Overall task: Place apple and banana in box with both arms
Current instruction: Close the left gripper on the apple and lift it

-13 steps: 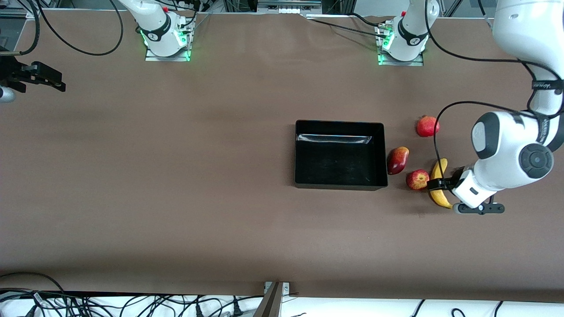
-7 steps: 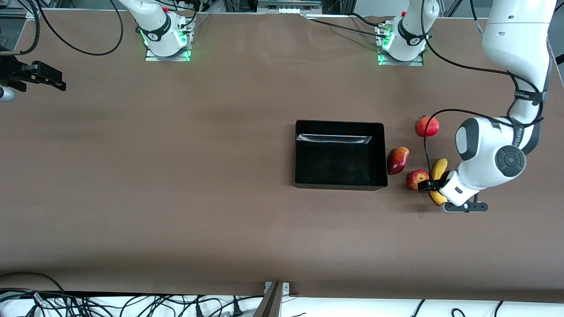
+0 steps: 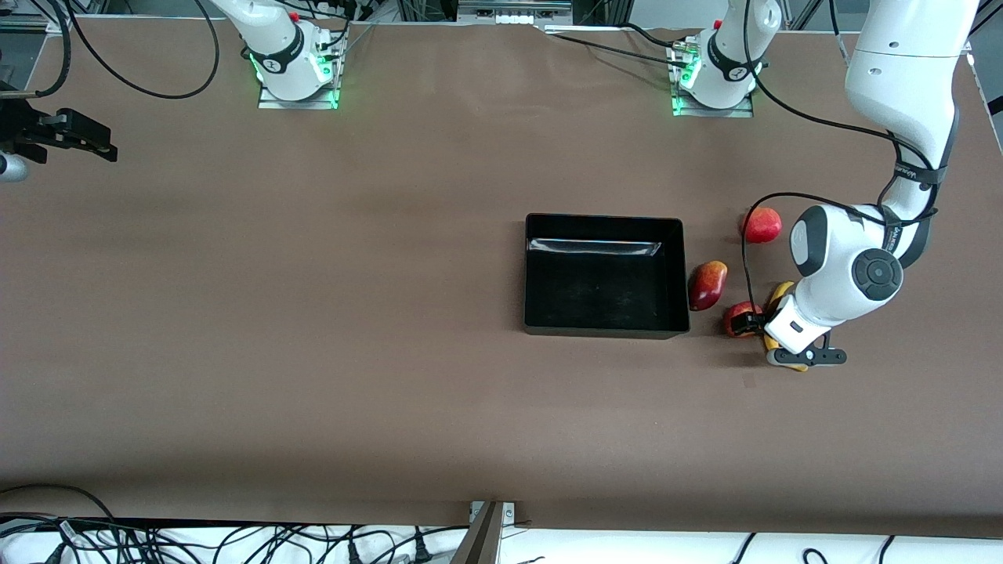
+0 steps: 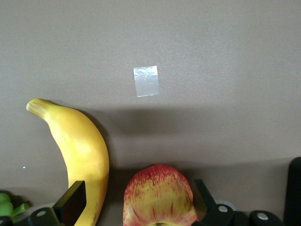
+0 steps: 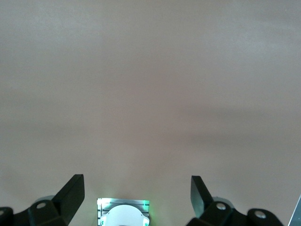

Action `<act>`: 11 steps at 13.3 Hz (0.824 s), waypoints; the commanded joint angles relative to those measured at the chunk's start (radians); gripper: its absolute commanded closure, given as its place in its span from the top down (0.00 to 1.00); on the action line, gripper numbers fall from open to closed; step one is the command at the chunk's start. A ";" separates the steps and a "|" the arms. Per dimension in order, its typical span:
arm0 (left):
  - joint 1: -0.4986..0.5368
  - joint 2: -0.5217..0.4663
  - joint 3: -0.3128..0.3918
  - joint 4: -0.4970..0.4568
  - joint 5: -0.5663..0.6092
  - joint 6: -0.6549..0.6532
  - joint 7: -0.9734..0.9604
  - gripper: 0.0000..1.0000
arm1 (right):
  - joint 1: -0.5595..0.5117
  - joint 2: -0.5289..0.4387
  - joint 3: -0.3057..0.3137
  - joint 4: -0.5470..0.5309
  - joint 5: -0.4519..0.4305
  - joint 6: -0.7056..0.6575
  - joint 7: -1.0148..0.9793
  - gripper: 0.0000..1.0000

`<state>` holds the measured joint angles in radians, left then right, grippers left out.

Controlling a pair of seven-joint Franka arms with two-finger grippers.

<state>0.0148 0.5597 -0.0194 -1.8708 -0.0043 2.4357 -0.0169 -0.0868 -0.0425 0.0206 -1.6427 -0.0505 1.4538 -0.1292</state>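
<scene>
While the left gripper (image 3: 758,325) sits low over the apple (image 3: 737,319) with fingers (image 4: 72,204) spread wide around it, the banana (image 4: 82,157) lies just beside, toward the left arm's end; the box (image 3: 604,222) stands near, and the right gripper (image 5: 136,195) waits wide open over bare table (image 3: 313,313)

one banana (image 3: 778,296), one apple (image 3: 735,317), both at the left claw (image 3: 754,323); one mango (image 3: 707,284) and one pomegranate (image 3: 762,225) near it; one black box (image 3: 603,275); one patch of tape (image 4: 146,81); two arms, two claws, the right claw (image 5: 136,193) over bare table.
</scene>
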 commanded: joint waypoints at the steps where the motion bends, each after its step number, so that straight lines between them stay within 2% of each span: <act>1: -0.013 -0.020 -0.001 -0.024 0.017 0.016 -0.026 1.00 | -0.014 0.007 0.015 0.024 -0.008 -0.023 0.010 1.00; 4: -0.022 -0.018 -0.007 -0.034 0.017 0.022 -0.064 1.00 | -0.014 0.007 0.015 0.024 -0.008 -0.023 0.010 1.00; 7: -0.022 -0.020 -0.007 -0.108 0.017 0.118 -0.070 1.00 | -0.014 0.007 0.015 0.024 -0.008 -0.023 0.010 1.00; 11: -0.021 -0.011 -0.007 -0.116 0.015 0.132 -0.071 1.00 | -0.014 0.007 0.015 0.024 -0.008 -0.023 0.010 1.00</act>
<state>-0.0047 0.5597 -0.0282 -1.9704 -0.0043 2.5501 -0.0693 -0.0868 -0.0425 0.0206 -1.6423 -0.0505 1.4537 -0.1291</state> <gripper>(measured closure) 0.000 0.000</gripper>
